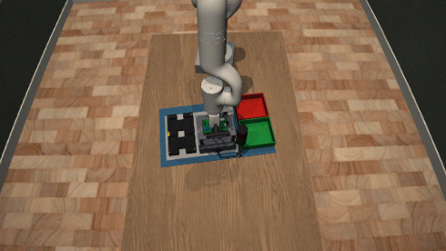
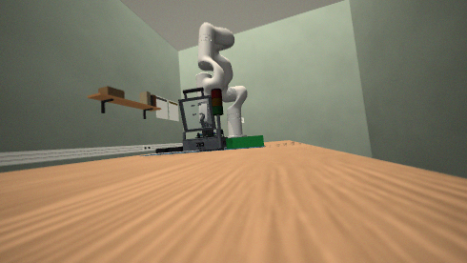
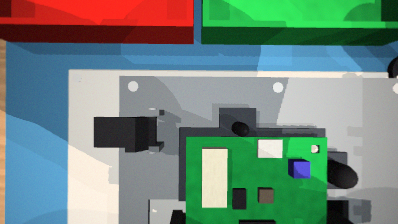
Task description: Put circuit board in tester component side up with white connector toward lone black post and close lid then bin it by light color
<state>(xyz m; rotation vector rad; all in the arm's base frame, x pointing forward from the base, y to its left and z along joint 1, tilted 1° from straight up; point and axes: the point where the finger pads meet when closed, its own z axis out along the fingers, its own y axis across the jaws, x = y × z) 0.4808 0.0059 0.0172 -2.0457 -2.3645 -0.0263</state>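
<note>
My gripper (image 1: 216, 127) is shut on the green circuit board (image 3: 255, 172) (image 1: 206, 123), which lies component side up over the tester (image 3: 200, 97) (image 2: 200, 144). The fingertips are mostly out of the wrist view. There, a long cream part (image 3: 214, 177) lies along the board's left side and a small white part (image 3: 270, 148) near its top edge, close to a black post (image 3: 240, 129). Another black post (image 3: 344, 174) is at the right. The pins and the gap under the board are hidden. The lid (image 2: 196, 114) stands open. The signal light (image 2: 216, 102) looks unlit.
The red bin (image 1: 251, 107) (image 3: 100, 34) and green bin (image 1: 258, 134) (image 3: 300, 35) stand beside the tester. The tray (image 1: 177, 145) with black inserts is on its other side. The signal light's column and the raised lid rise near the arm. A black block (image 3: 115, 132) sits at the tester's edge.
</note>
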